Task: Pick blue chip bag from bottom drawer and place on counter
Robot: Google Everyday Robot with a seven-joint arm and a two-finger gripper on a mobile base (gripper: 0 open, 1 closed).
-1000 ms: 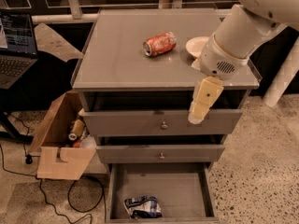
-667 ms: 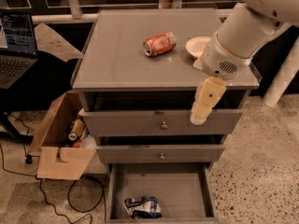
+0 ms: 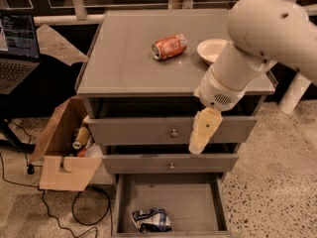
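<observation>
The blue chip bag lies crumpled on the floor of the open bottom drawer, near its front left. The grey counter tops the cabinet and carries a dented orange soda can and a white bowl. My gripper hangs from the white arm in front of the top drawer, right of its knob, pointing down, well above the bag.
Two shallower drawers with round knobs sit above the open one. An open cardboard box with bottles stands left of the cabinet. A laptop is at the far left. Cables lie on the floor.
My arm and gripper have moved down and to the left, from in front of the counter's edge to in front of the top drawer. The bag, can and bowl have not moved.
</observation>
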